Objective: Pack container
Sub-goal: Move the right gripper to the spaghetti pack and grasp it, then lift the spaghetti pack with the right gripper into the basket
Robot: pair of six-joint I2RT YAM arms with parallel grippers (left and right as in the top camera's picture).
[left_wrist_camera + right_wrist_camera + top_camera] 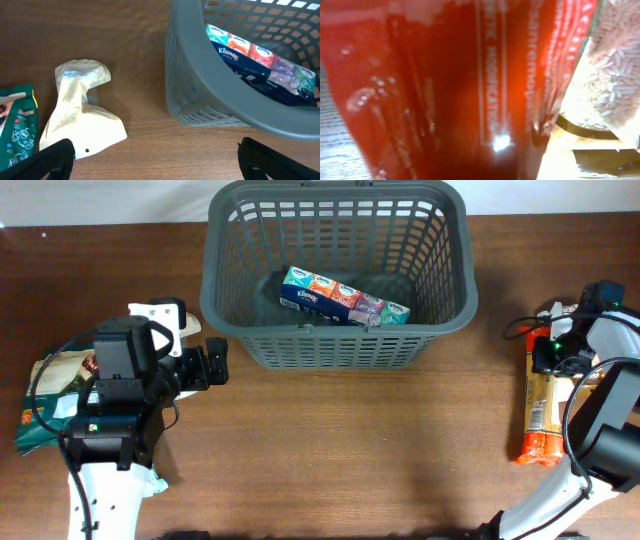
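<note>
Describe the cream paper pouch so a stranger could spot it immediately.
Find the large dark grey slotted plastic basket, then look at the brown wooden table off its left front corner. There the crumpled cream paper pouch lies flat beside a green printed snack bag; it alone is plain and pale.

tissues (343,297) in basket (335,352), pouch (50,395) left, probably rice pack (541,405) right
</note>
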